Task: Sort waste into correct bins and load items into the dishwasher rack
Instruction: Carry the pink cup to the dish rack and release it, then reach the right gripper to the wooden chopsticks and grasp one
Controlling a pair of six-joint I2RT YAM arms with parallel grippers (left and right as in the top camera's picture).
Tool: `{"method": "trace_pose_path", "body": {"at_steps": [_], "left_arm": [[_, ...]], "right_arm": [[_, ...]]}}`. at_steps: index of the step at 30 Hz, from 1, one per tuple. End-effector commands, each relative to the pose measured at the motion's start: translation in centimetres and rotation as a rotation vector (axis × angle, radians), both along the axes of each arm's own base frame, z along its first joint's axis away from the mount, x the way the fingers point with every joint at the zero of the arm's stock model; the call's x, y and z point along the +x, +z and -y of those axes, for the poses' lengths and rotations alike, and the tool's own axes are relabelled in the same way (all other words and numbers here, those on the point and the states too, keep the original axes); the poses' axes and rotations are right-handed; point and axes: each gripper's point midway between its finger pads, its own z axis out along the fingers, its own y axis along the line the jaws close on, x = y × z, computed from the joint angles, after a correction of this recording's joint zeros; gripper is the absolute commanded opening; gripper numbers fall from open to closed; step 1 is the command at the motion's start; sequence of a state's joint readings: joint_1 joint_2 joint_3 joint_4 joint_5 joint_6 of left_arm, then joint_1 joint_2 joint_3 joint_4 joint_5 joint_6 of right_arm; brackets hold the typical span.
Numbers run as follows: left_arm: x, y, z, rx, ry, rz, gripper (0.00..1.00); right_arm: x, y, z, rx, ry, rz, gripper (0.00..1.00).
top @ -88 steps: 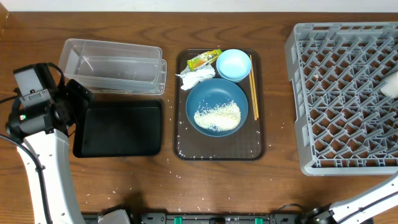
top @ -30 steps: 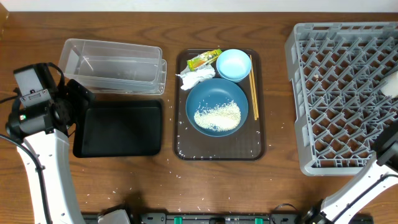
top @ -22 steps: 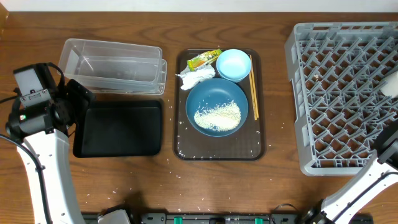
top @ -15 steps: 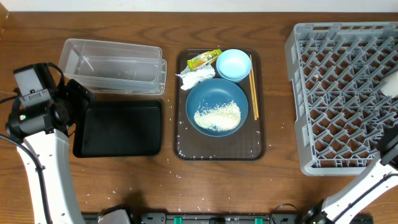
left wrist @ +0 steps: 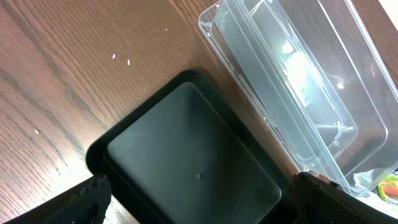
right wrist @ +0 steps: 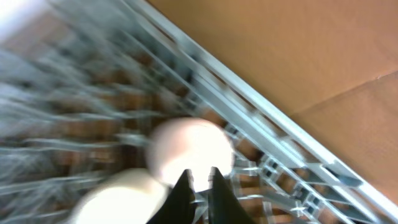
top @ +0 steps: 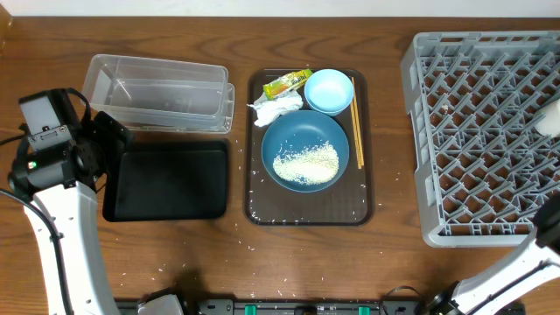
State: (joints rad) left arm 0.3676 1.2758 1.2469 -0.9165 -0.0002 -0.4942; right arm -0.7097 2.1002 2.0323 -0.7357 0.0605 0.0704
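While the right gripper (right wrist: 199, 186) hangs over the right edge of the dishwasher rack (top: 416, 131), its two tips stand narrowly apart with nothing clamped between them. The wrist view is blurred, so finer detail cannot be read. The white cup (right wrist: 189, 149) sits among the rack's pegs just beyond those tips.

The step in hand appears to be reaching for the cup in the rack. Spread the fingers fully before closing on the cup. Move in, clear of the pegs, so that neither finger drags the cup over. Confirm that the cup is held before lifting away.

Left of the rack, the brown serving tray (top: 306, 210) carries the dark blue plate (top: 276, 136) with rice (top: 306, 164), the light blue bowl (top: 329, 90), the chopsticks (top: 356, 122), the napkin (top: 276, 111) and the wrapper (top: 287, 84). Farther left of the rack lie the clear tub (top: 157, 87) and the black tray (top: 166, 179). The left gripper (left wrist: 199, 202) hovers over the black tray, its fingers wide apart and empty.

Against the earliest overhead frame, the right arm has come up beside the rack's near right corner. Over the last second it has slid slightly outward. The cup, the tray load and the left arm are unchanged.
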Motion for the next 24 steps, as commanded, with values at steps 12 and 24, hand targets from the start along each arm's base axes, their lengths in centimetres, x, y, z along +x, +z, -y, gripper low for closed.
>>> {"method": "trace_pose_path", "body": {"at_steps": [12, 24], "left_arm": [[0.2, 0.7, -0.3, 0.012, 0.008, 0.011, 0.95], [0.2, 0.7, -0.3, 0.012, 0.008, 0.011, 0.95]], "right_arm": [[6.4, 11.8, -26.9, 0.440, 0.814, 0.379, 0.45], [6.0, -0.3, -44.9, 0.340, 0.955, -0.093, 0.66]]}}
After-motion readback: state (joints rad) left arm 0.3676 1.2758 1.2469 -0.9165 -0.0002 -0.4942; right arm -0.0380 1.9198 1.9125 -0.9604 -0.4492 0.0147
